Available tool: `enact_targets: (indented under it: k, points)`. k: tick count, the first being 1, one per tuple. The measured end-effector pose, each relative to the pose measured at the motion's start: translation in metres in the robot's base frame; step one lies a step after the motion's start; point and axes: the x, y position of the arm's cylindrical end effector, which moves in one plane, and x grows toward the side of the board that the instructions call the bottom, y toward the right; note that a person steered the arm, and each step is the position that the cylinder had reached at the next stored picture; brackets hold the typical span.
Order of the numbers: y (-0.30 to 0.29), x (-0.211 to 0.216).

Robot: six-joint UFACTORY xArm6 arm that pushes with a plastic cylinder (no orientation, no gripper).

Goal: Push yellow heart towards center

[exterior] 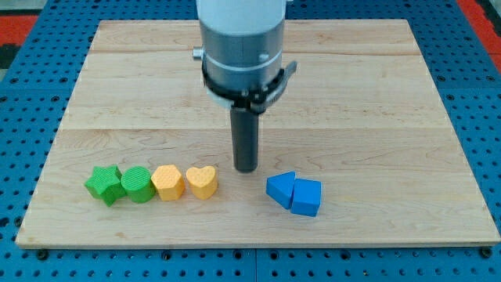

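Green star (103, 185), green round block (137, 184), yellow hexagon (167, 182), two touching blue blocks (294, 193) on wooden board (391, 117).

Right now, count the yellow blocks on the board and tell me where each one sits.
2. The yellow heart sits just to the view's left of my tip; the yellow hexagon-like block is close to the heart's left side. The arm could hide others behind it.

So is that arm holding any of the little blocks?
No, nothing is held. My tip rests on the board between the yellow heart and the blue blocks, touching neither.
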Motion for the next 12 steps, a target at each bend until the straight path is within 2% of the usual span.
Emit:
enact_targets:
  k: [2, 3, 4, 5, 6, 7, 8, 9, 11, 12]
  points:
    - [-0.04, 0.07]
    - [-0.068, 0.03]
    - [-0.069, 0.0]
    - [-0.065, 0.013]
    - [-0.046, -0.001]
    - [-0.075, -0.06]
    - [-0.1, -0.091]
    - [-0.095, -0.06]
    - [-0.087, -0.13]
    - [-0.07, -0.11]
